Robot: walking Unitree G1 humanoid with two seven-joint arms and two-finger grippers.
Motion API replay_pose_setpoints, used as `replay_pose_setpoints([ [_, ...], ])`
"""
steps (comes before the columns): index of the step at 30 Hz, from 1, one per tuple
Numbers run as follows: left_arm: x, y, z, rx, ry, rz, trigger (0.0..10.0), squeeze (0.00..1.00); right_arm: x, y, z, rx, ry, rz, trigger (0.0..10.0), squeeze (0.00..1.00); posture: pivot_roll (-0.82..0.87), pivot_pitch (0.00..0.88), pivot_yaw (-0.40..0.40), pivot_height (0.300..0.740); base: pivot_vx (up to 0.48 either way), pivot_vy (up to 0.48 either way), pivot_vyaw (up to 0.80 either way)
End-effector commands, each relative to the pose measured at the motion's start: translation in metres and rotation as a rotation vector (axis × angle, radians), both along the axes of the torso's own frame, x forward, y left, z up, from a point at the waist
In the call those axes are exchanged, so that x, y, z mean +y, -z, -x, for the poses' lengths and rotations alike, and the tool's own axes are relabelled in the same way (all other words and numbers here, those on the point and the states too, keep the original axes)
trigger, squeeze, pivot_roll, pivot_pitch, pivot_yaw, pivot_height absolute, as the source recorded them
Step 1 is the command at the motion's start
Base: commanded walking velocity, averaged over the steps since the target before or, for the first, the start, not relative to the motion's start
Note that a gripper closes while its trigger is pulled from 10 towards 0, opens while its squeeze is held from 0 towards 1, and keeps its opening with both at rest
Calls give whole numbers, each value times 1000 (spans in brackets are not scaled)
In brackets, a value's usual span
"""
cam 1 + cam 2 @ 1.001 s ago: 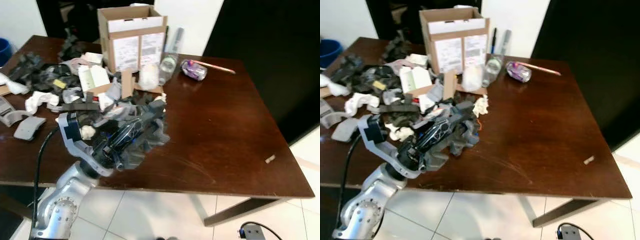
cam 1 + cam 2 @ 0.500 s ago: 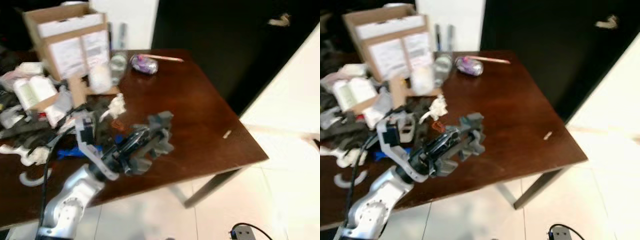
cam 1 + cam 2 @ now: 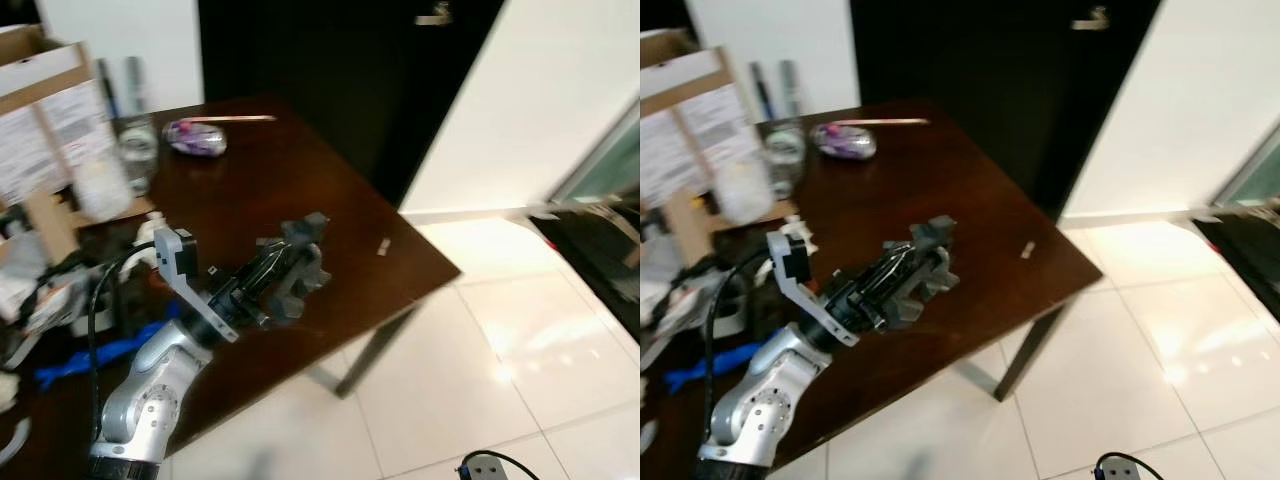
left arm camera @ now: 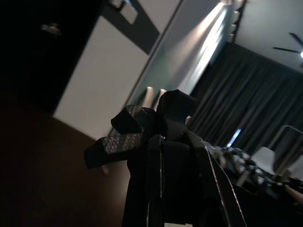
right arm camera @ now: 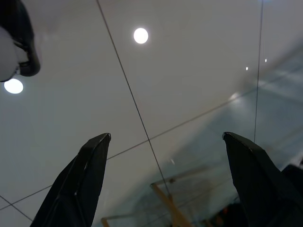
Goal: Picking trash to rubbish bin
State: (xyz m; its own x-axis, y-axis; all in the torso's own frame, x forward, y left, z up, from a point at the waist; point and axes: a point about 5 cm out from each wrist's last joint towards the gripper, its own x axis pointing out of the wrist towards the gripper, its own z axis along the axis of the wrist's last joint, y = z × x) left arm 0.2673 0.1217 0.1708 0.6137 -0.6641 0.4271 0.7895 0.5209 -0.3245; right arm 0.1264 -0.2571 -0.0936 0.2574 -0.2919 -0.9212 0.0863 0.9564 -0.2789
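Left gripper clamped on grey foam scrap above dark wooden worktop; right gripper spread wide over tiled floor.

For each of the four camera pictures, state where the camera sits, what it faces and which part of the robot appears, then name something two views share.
Left eye view: head, facing down at the brown table; left gripper grips a grey foam piece.
Right eye view: same scene, same arm.
Left wrist view: along its fingers, foam piece against a wall.
Right wrist view: right gripper, fingers apart, over the tiled floor.
Shared: the foam piece.
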Motion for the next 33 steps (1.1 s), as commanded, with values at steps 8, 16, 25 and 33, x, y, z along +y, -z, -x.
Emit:
replay_pose_setpoints([
  [8, -1, 4, -5, 23, -49, 6, 10000, 0, -1, 2, 8, 23, -13, 1, 10000, 0, 209, 118, -95, 740, 0, 0, -773],
  [16, -1, 4, -11, 32, -96, 4, 10000, 0, -1, 2, 7, 17, -14, -1, 10000, 0, 204, 117, -93, 740, 0, 0, -773],
  [25, 2, 4, -15, 30, -143, -19, 10000, 0, 3, 1, -1, -14, -28, -26, 10000, 0, 204, 114, -89, 740, 0, 0, -772],
  [33, 0, 1, -17, 21, -156, -26, 10000, 0, 9, 1, -6, -33, -59, -39, 10000, 0, 205, 120, -90, 740, 0, 0, -481],
])
